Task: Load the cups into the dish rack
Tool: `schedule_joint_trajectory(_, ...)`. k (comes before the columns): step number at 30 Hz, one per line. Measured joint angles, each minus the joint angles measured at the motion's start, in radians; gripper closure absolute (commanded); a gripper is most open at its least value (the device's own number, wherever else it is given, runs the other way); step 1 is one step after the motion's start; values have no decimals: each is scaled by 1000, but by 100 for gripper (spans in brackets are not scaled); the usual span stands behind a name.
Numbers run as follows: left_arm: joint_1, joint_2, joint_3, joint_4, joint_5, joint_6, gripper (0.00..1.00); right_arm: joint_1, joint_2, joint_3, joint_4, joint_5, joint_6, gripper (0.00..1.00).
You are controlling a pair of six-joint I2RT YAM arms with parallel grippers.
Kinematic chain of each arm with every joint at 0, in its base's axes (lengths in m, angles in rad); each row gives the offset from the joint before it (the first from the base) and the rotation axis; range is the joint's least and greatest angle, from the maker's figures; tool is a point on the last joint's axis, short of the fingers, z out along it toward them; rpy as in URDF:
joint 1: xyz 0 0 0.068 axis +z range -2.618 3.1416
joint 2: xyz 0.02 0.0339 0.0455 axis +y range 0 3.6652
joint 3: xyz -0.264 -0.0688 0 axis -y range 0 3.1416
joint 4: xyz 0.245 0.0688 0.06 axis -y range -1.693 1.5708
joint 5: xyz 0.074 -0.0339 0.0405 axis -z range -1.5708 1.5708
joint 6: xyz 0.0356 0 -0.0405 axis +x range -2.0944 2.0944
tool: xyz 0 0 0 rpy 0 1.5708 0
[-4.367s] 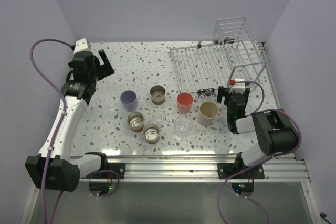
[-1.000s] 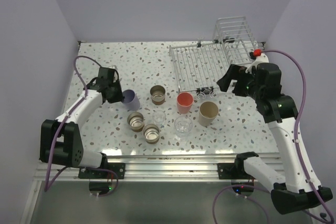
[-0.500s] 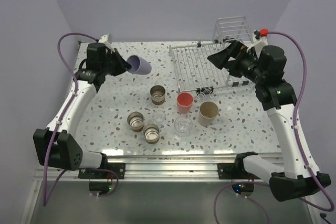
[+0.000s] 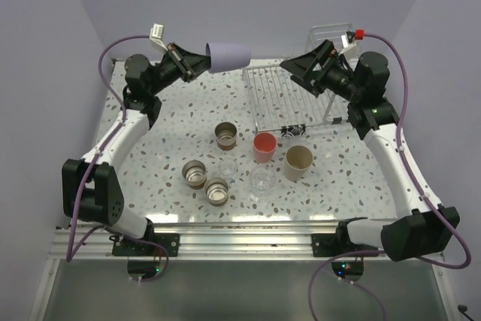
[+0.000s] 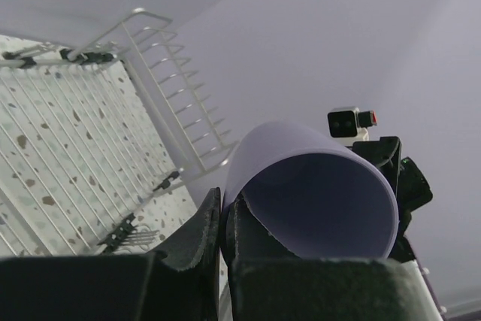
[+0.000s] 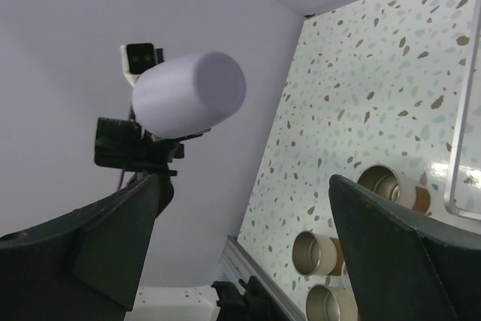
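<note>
Cups (image 4: 298, 162) front-left of dish rack (image 4: 289, 95)

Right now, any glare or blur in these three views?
Top external: a bright sheen washes the table along its near edge. Left wrist: the lavender cup is evenly lit, no glare. Right wrist: its own fingers are dark and soft, close to the lens.

Open air separates the lavender cup (image 4: 229, 55) from the right gripper (image 4: 294, 73).

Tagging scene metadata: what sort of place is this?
Probably a lab robot cell staged as a kitchen counter: plain walls boxing a speckled table, an aluminium mounting rail, a dish rack and cups.
</note>
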Motion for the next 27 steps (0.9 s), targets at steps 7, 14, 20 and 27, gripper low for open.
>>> schedule_joint_trajectory(7, -60, 89, 30, 98, 34, -99, 100, 11, 56, 23, 153, -21, 110, 2)
schedule_joint_trajectory(14, -89, 116, 42, 206, 42, -164, 100, 61, 112, 50, 252, -18, 176, 2)
schedule_joint_trajectory(20, -109, 152, 42, 278, 42, -210, 100, 106, 162, 64, 307, -12, 219, 3)
schedule_joint_trajectory(27, -122, 162, 42, 314, 38, -233, 100, 151, 222, 106, 324, 6, 240, 6)
